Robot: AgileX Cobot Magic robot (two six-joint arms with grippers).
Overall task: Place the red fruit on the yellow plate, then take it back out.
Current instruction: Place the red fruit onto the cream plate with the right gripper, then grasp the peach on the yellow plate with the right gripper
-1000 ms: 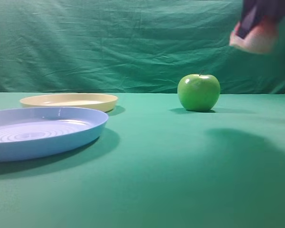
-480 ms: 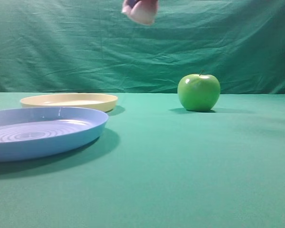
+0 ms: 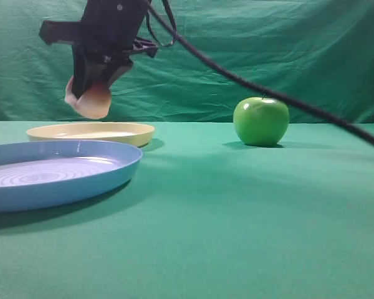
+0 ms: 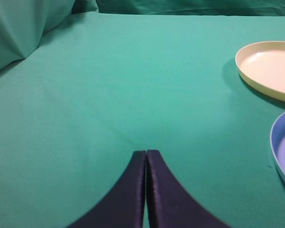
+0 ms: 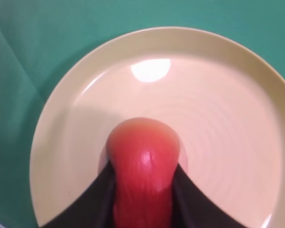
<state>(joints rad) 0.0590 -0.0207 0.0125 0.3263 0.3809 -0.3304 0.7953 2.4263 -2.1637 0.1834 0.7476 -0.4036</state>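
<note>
The red fruit (image 3: pixel 90 99) hangs in the air above the yellow plate (image 3: pixel 90 132), clear of its surface. In the right wrist view the fruit (image 5: pixel 143 173) sits wedged between the two dark fingers (image 5: pixel 92 204) of the right tool (image 5: pixel 143 190), red on the side facing the camera, with the plate's pale cream floor (image 5: pixel 218 128) spread out beneath it and a bright spot of light reflected near the far rim. The fruit lies over the middle of the plate, a little toward the near side of that view. From the high view the right tool (image 3: pixel 87 93) points downward with the fruit in its tip, showing a paler pinkish-yellow underside; the jaws press on the fruit from both sides, so the tool is gripping it. A black cable runs from the tool's body across to the right edge of the picture.

Just in front of the yellow plate, nearer the camera, lies a light blue plate (image 3: pixel 56 171) with concentric rings. Well apart to the right, a shiny green apple (image 3: pixel 260 121) stands upright on the desk (image 3: pixel 237 218), which is covered in green cloth; the same cloth hangs as a backdrop.

The left tool (image 4: pixel 146 190) rests low over bare cloth away from both plates, its two dark fingers pressed together with nothing between them.
</note>
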